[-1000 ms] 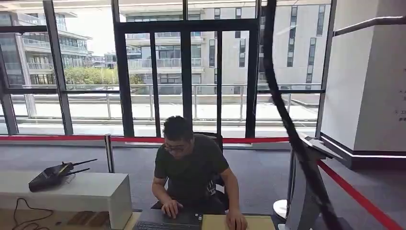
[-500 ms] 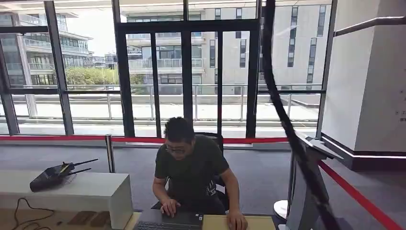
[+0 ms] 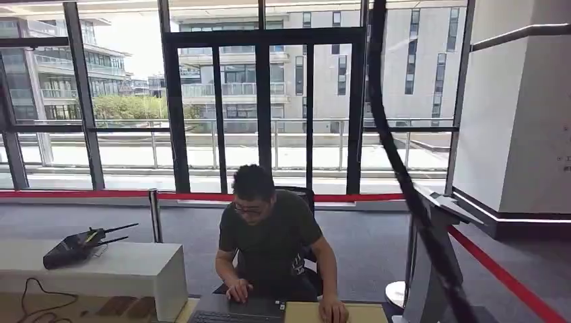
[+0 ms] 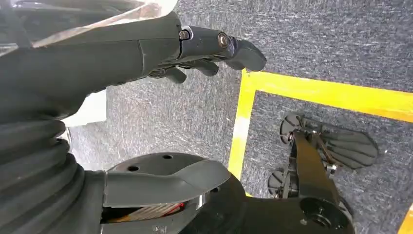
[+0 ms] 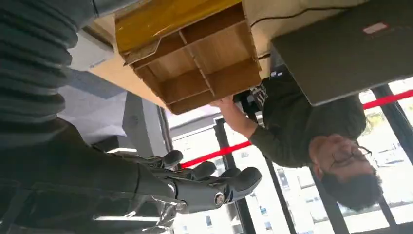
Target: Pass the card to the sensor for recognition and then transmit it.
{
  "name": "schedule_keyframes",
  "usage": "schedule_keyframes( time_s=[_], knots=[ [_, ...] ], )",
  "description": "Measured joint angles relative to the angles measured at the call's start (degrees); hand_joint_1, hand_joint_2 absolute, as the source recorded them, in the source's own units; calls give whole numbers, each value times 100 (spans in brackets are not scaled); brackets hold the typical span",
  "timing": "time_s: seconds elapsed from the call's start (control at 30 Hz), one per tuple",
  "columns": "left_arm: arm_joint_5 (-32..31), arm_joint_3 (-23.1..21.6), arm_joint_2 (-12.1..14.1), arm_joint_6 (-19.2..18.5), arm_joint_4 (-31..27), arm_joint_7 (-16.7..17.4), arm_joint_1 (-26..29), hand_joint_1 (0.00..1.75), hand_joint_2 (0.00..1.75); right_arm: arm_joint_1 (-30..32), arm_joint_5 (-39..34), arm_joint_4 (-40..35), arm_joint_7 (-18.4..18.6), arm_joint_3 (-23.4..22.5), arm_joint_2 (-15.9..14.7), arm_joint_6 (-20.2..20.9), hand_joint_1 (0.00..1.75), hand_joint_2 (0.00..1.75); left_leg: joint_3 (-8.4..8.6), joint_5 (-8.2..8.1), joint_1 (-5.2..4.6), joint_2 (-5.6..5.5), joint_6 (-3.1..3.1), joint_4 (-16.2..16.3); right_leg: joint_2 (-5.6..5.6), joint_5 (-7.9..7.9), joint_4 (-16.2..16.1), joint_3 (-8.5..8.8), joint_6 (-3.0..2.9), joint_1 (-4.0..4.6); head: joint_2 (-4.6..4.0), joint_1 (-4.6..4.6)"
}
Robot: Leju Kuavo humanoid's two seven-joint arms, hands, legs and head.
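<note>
My left hand (image 4: 204, 48) hangs over grey carpet with its fingers loosely stretched out and nothing in it. My right hand (image 5: 195, 183) is raised near the table, fingers apart and empty. Beyond it in the right wrist view are a wooden compartment box (image 5: 195, 63) and a grey laptop (image 5: 350, 48). A person (image 3: 269, 235) sits behind the table, one hand on the laptop (image 3: 236, 311) and the other on the box (image 3: 306, 313).
A grey stand with a slanted top (image 3: 427, 269) rises at the right, with red barrier tape (image 3: 498, 272) behind it. A white bench (image 3: 114, 269) at the left carries a black router (image 3: 77, 245). A black cable (image 3: 397, 161) hangs across the head view. A yellow line (image 4: 311, 92) marks the floor.
The head view has drifted very slightly. The person stays bent over the laptop, and nothing else has visibly moved.
</note>
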Motion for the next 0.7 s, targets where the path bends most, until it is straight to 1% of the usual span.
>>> schedule_keyframes(
  time_s=[0.13, 0.3, 0.43, 0.53, 0.6, 0.7],
  knots=[
    [2, 39, 0, 0, 2, 50, 0, 0, 175, -71, 266, 691, 7, 87, 431, -118, 0, 175, -1, 1, 2, 0, -2, 0, 0, 1, 1, -1, -1, 1, 0, 0],
    [33, 81, -7, 2, 0, 52, 0, 0, 175, -213, 87, 1545, -361, 120, 918, -199, 0, 175, -3, 1, 2, 1, -2, 0, 0, 0, 1, -3, -2, 2, 0, 0],
    [50, 114, -35, 98, 0, 35, 0, 0, 175, -459, 13, 2357, -601, 140, 1311, -378, 0, 175, -3, 1, 2, 1, -2, 0, 1, 0, 1, -6, -2, 2, 0, 0],
    [55, 118, -46, 133, 0, 37, 1, 0, 175, -666, 74, 2859, -640, 159, 1530, -457, 0, 175, -3, 3, 2, 1, -4, 0, 1, 1, 1, -6, -2, 2, 0, 0],
    [48, 118, -46, 138, 2, 65, 3, 0, 175, -807, 177, 3136, -579, 162, 1603, -476, 0, 175, -3, 4, 1, 1, -5, 1, 0, 2, 1, -5, -3, 1, 0, 2],
    [11, 118, -39, 20, 2, 68, 6, 0, 175, -1007, 306, 3424, -433, 151, 1641, -479, 0, 175, -2, 4, 0, 1, -5, 2, 1, 3, 1, -5, -3, 1, 0, 0]
  ],
)
